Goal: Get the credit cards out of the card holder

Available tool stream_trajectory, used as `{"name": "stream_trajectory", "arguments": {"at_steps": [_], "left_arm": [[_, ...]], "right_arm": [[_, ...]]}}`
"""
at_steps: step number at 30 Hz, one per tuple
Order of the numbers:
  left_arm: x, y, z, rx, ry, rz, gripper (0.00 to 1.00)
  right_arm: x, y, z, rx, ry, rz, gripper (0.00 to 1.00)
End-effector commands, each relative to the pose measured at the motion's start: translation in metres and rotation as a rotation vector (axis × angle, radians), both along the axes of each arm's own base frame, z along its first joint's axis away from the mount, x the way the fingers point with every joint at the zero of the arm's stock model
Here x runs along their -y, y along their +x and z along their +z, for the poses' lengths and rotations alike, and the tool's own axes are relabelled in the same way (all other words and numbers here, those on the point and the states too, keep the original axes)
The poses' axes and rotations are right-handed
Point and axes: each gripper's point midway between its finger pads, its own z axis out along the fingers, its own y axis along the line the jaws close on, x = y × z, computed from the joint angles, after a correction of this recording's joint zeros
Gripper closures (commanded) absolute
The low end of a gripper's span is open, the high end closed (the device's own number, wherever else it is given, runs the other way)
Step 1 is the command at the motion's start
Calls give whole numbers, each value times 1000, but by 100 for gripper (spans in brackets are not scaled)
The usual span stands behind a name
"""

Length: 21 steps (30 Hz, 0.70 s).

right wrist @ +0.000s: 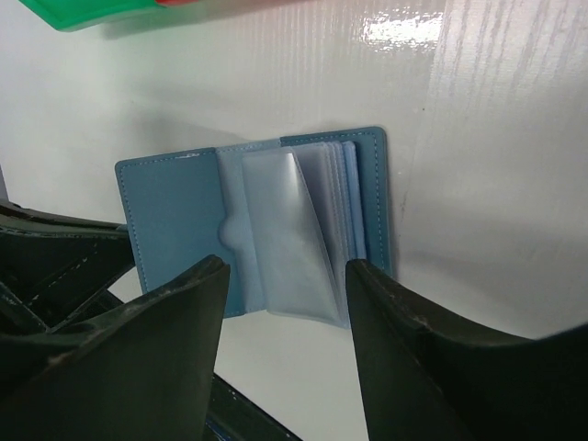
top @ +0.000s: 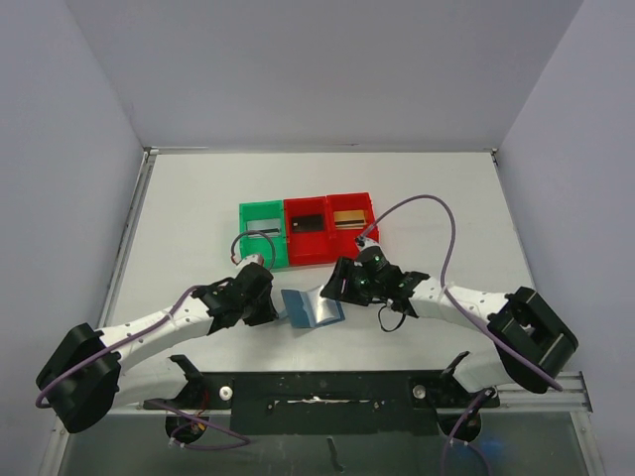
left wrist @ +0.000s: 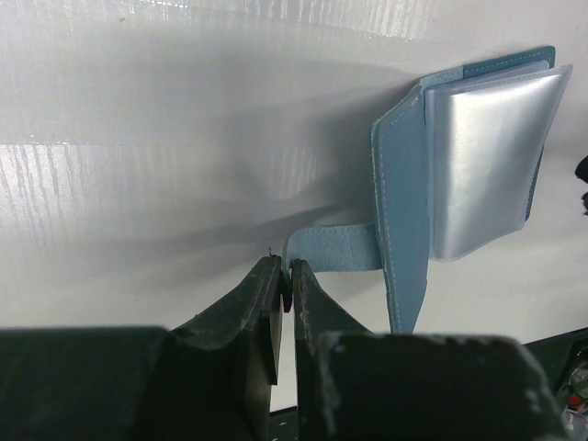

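Observation:
The blue card holder [top: 312,307] lies open on the white table between the two arms. My left gripper [left wrist: 287,276] is shut on its blue strap tab [left wrist: 335,248], left of the holder [left wrist: 401,230]. Clear plastic sleeves [right wrist: 289,230] fan up from the open holder [right wrist: 170,216]. My right gripper [right wrist: 287,271] hovers over their near edge, jaws apart, one finger on each side, touching nothing I can see. Whether any credit card sits in the sleeves I cannot tell. In the top view the right gripper [top: 335,288] is at the holder's right end and the left gripper [top: 275,309] at its left end.
Behind the holder stand three plastic bins in a row: green [top: 246,238], red [top: 308,256] and red [top: 369,213], each with a flat card lying in it. The green bin's edge [right wrist: 83,11] shows at the top of the right wrist view. Purple cables loop over both arms.

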Motion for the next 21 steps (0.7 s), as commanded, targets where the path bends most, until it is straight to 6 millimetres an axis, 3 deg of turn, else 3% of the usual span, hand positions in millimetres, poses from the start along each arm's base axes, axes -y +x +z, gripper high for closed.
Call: {"name": "stream_trajectory", "arguments": {"at_steps": [1, 6, 13, 18, 21], "left_arm": [[7, 10, 11, 40, -27, -8, 100], [12, 10, 15, 45, -50, -15, 100], [9, 9, 15, 42, -42, -13, 100], [9, 8, 14, 40, -38, -15, 100], [9, 8, 12, 36, -35, -15, 100]], "right_arm": [[-25, 10, 22, 63, 69, 84, 49], [-32, 12, 13, 40, 54, 118, 52], [-26, 17, -4, 5, -20, 89, 48], [-28, 17, -6, 5, -35, 102, 47], [-34, 15, -3, 5, -16, 135, 51]]}}
